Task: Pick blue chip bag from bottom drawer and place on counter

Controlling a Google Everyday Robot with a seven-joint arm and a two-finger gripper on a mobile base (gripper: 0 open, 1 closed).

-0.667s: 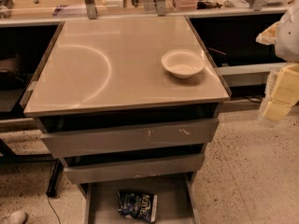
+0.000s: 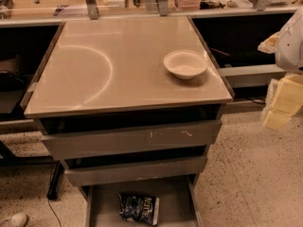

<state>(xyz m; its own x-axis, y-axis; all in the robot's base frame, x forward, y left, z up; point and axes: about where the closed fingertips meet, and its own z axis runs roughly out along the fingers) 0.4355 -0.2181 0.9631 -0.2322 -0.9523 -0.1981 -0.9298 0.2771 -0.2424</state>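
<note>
step: go get the bag (image 2: 138, 208) | bag: lies flat in the open bottom drawer (image 2: 176, 206), left of middle | how: come down in front of the upper drawers (image 2: 132, 140), pinch the bag's middle | claw (image 2: 283, 105): up at the right, beside the surface (image 2: 118, 65), holds nothing I can see; open or closed, can't tell

Warm, yellowish light falls from above and lays a soft sheen over the glossy table (image 2: 94, 79), where a pale arc stands out brighter than the rest of the top. The bowl (image 2: 185, 64) casts a small soft shadow close under its near side. The gaps under the table and above each drawer front are almost black, and the bag (image 2: 138, 208) in the drawer (image 2: 175, 205) lies in dim light. The gripper (image 2: 282, 103), at the right edge beside the table, is lit pale yellow.
</note>
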